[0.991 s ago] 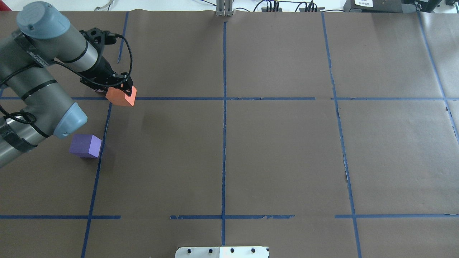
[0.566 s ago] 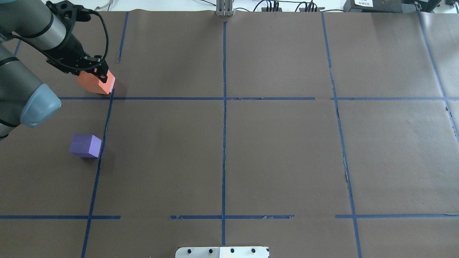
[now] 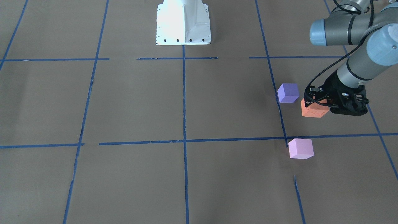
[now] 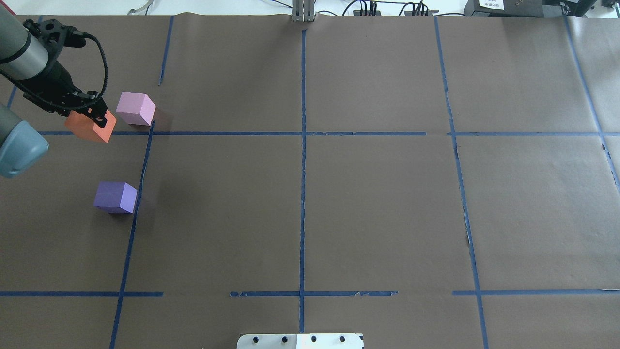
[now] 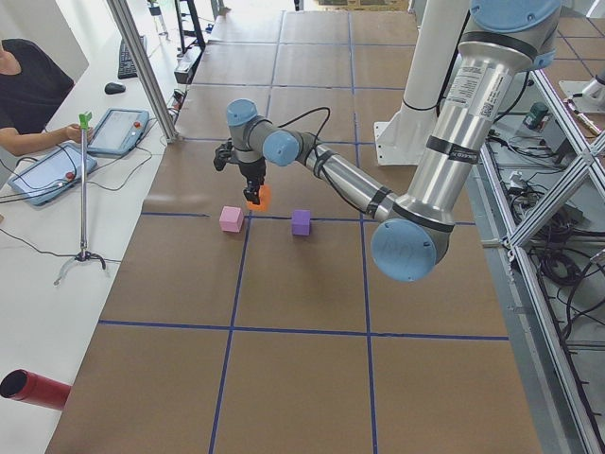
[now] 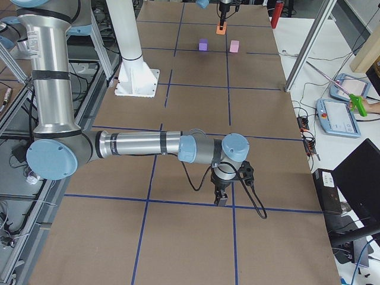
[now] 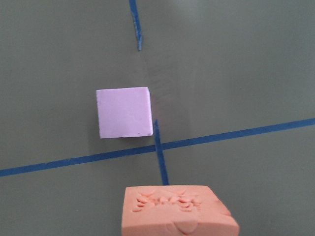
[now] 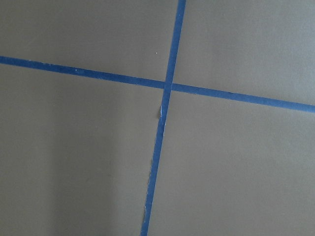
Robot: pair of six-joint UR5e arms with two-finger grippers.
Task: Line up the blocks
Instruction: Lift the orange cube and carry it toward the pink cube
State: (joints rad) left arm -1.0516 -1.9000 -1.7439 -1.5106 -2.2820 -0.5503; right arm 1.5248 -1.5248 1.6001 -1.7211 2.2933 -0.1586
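Observation:
My left gripper (image 4: 93,115) is shut on the orange block (image 4: 88,127) and holds it at the table's far left, well above the surface. The orange block also shows in the front-facing view (image 3: 313,111) and at the bottom of the left wrist view (image 7: 177,214). The pale pink block (image 4: 136,108) sits just right of it, by a tape crossing. The purple block (image 4: 115,197) sits nearer the robot. My right gripper (image 6: 221,200) hangs high over bare paper far to the right; I cannot tell whether it is open.
Brown paper with a blue tape grid (image 4: 302,133) covers the table. The white robot base plate (image 3: 183,21) stands at the robot's side. Tablets (image 5: 118,128) and a thin stand (image 5: 83,189) are beyond the table's far edge.
My left gripper has carried the orange block leftward and slightly toward the robot. The pink block, hidden behind it before, now shows. The purple block has not moved.

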